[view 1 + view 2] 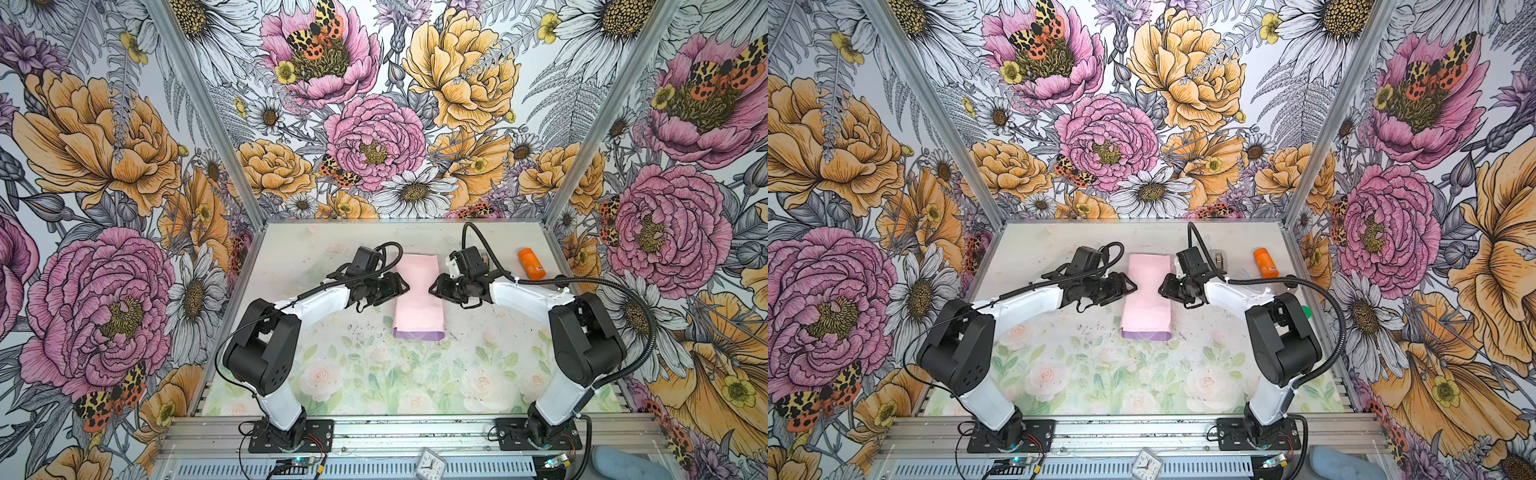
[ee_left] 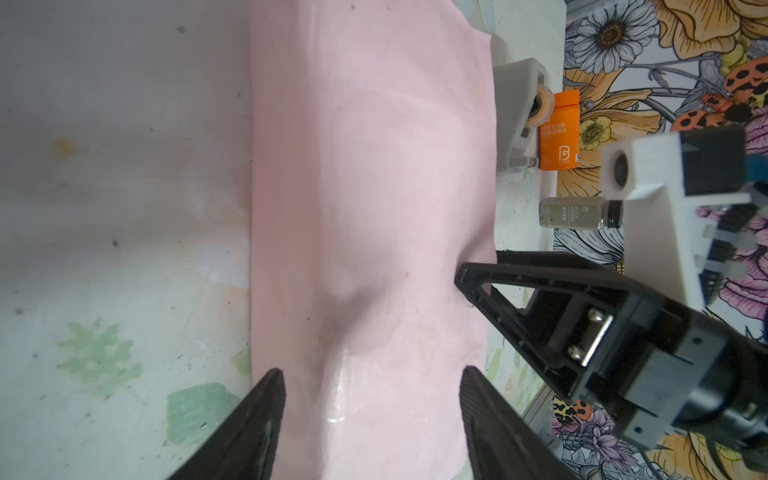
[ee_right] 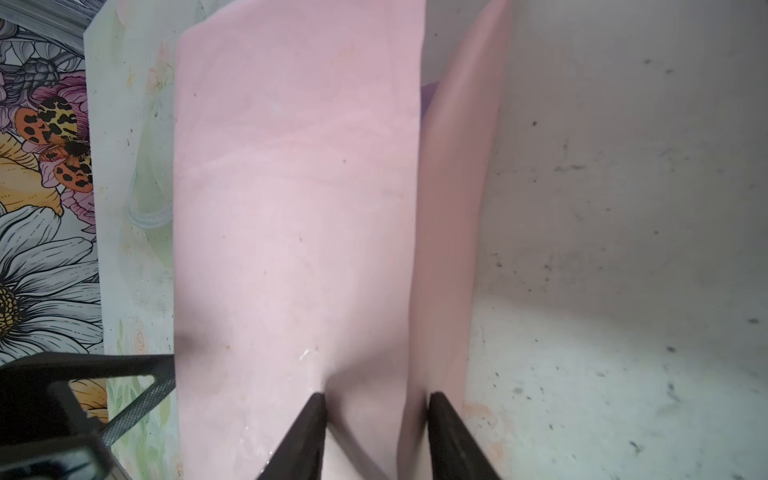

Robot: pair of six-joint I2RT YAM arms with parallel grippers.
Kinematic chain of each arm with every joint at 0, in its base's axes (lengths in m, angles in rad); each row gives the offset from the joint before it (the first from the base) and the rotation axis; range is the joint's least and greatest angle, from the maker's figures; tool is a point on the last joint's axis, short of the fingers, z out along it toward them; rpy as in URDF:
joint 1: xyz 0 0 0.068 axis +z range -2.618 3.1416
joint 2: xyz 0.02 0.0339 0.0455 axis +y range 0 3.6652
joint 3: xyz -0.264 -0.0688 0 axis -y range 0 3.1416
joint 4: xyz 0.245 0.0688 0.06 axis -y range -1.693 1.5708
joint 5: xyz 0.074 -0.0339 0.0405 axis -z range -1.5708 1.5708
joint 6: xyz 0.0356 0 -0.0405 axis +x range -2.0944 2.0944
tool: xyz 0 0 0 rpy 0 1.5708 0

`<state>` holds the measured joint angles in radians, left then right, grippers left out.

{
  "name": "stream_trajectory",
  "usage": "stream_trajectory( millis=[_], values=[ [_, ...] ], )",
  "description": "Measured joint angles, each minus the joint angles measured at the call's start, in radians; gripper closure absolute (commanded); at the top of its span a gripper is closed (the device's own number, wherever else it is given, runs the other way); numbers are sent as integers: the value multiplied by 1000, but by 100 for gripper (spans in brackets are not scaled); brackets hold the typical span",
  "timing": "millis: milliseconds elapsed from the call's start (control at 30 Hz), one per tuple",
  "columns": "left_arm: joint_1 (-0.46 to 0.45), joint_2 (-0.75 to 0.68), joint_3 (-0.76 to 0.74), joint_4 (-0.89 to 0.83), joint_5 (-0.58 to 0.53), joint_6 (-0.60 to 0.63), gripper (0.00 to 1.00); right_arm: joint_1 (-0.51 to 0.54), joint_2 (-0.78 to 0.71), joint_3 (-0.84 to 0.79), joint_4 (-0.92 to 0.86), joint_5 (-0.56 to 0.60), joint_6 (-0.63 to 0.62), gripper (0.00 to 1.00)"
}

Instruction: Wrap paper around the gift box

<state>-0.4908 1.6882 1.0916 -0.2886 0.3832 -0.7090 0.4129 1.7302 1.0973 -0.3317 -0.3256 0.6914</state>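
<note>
Two tools flank the paper (image 1: 417,316) | left tool (image 1: 404,286) spread; right tool (image 1: 432,288) round a fold, pinch unclear | I judge side-folding; next: firm crease.

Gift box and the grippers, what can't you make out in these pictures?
- gift box: hidden in every view under the folded paper.
- left gripper, right gripper: wrist views show paper between the jaws; grip unclear.
- tape dispenser: mostly behind the right arm in a top view.
</note>
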Motion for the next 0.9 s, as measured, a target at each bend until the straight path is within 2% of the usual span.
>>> stream_trajectory(
  millis=[233,333,433,567,700,900],
  values=[
    [12,6,-4,-2,-12,0,32,1,0,0,0,0,0,63],
    [0,31,-3,0,-12,0,37,1,0,0,0,0,0,63],
    [-14,65,-2,1,-14,-4,47,2,0,2,-1,0,0,62],
    [-23,89,2,16,-19,0,52,6,0,6,-6,4,2,53],
    [-24,89,3,21,-32,0,52,-5,-23,7,-40,9,-4,38],
    [-24,89,3,24,-37,1,52,-51,-77,12,-94,12,-12,34]
  ],
)
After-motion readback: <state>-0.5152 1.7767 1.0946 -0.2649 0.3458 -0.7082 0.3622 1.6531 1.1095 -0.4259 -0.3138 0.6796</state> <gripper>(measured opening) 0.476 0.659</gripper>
